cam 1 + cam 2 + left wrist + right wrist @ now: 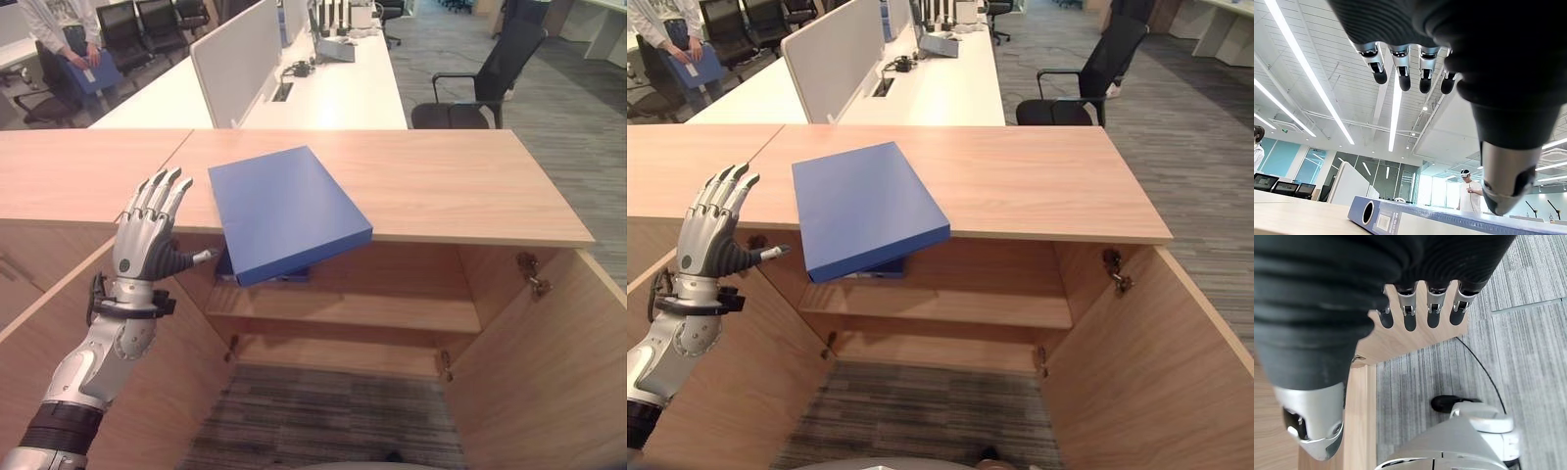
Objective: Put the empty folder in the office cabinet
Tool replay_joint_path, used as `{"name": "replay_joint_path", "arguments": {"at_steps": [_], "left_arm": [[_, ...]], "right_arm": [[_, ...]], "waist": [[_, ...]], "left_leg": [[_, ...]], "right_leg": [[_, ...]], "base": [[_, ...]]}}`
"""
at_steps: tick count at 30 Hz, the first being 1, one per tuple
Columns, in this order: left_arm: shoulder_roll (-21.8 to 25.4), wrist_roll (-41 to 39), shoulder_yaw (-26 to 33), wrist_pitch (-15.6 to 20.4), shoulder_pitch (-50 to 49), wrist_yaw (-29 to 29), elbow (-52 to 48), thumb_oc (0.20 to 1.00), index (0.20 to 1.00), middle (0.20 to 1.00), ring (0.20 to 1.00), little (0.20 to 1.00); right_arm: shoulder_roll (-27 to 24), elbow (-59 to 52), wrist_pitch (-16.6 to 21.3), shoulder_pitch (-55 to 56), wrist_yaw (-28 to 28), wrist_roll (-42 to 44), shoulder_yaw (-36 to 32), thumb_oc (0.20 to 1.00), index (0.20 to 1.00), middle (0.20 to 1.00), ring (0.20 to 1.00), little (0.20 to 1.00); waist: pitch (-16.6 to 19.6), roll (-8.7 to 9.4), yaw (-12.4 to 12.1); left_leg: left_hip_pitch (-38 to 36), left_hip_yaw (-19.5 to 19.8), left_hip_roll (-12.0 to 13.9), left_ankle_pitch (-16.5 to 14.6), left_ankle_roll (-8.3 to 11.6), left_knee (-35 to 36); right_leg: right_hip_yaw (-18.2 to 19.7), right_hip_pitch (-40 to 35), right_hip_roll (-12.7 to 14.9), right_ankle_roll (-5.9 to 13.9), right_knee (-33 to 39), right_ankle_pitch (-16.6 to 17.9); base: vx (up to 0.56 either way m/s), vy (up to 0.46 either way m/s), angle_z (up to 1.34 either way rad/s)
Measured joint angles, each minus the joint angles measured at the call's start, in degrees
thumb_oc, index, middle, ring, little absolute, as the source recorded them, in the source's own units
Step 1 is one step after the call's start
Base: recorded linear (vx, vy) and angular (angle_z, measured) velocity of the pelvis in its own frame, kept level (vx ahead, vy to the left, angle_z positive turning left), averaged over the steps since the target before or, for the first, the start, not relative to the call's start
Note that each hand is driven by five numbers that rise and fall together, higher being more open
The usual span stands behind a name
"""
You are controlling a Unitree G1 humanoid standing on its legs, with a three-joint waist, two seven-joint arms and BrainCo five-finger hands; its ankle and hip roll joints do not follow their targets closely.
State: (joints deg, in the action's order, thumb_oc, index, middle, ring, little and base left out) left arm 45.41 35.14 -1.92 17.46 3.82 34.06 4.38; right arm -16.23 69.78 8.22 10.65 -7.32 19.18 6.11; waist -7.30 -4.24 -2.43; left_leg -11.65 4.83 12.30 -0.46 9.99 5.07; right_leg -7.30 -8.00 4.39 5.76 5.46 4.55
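Observation:
A blue folder lies flat on the wooden cabinet top, and its near corner juts out past the front edge above the open cabinet. My left hand is raised just left of it, open with fingers straight and the thumb reaching toward the folder's near left corner; I cannot tell whether it touches. In the left wrist view the folder's spine shows past the straight fingers. My right hand hangs open and holds nothing, beside a wooden door edge.
Both cabinet doors stand open, left and right, with a shelf inside. A darker blue thing sits under the folder's overhang. Behind are a white desk with a divider, an office chair and a person.

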Motion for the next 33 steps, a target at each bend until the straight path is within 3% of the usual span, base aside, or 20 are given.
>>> {"name": "replay_joint_path", "arguments": {"at_steps": [11, 18, 24, 33], "left_arm": [[0.3, 0.0, 1.9, -0.9, -2.4, 0.0, 0.7, 1.000, 1.000, 1.000, 1.000, 1.000], [7.0, 0.4, 1.4, -1.1, -2.4, -1.5, 1.3, 1.000, 1.000, 1.000, 1.000, 1.000], [7.1, 2.4, 1.2, -1.0, -2.4, -2.2, 2.4, 1.000, 1.000, 1.000, 1.000, 1.000], [12.6, 4.9, -0.8, -0.6, -2.3, -3.7, 2.1, 1.000, 1.000, 1.000, 1.000, 1.000]], "right_arm": [[-0.1, 0.0, 0.0, 0.0, 0.0, 0.7, -0.1, 1.000, 1.000, 1.000, 1.000, 1.000], [-0.1, 0.1, 0.1, 0.0, 0.5, 2.4, -0.7, 1.000, 1.000, 1.000, 1.000, 1.000], [-0.4, 0.2, 0.1, -0.1, 0.7, 4.5, -2.3, 1.000, 1.000, 1.000, 1.000, 1.000], [-0.7, 0.6, 0.3, -0.1, 1.1, 4.5, -2.3, 1.000, 1.000, 1.000, 1.000, 1.000]], "waist": [[-0.1, 0.15, -1.0], [-0.1, 0.18, -1.1], [-0.1, 0.11, -1.1], [-0.1, -0.01, -0.5]], "left_leg": [[0.0, -0.1, 0.0, 0.0, -0.02, 0.1], [0.2, -0.2, 0.0, 0.0, -0.03, 0.1], [0.4, -0.4, 0.0, 0.0, -0.01, 0.1], [0.3, -0.8, 0.0, 0.0, 0.02, 0.1]], "right_leg": [[0.0, 0.1, 0.0, 0.02, 0.0, 0.0], [0.1, 0.4, 0.0, 0.01, 0.0, 0.0], [0.3, 0.7, 0.0, 0.02, 0.0, 0.0], [0.6, 0.8, 0.0, 0.05, 0.0, 0.0]], "base": [[0.00, 0.000, 0.00], [0.00, 0.000, 0.00], [0.00, 0.001, -0.01], [0.00, 0.001, 0.00]]}}
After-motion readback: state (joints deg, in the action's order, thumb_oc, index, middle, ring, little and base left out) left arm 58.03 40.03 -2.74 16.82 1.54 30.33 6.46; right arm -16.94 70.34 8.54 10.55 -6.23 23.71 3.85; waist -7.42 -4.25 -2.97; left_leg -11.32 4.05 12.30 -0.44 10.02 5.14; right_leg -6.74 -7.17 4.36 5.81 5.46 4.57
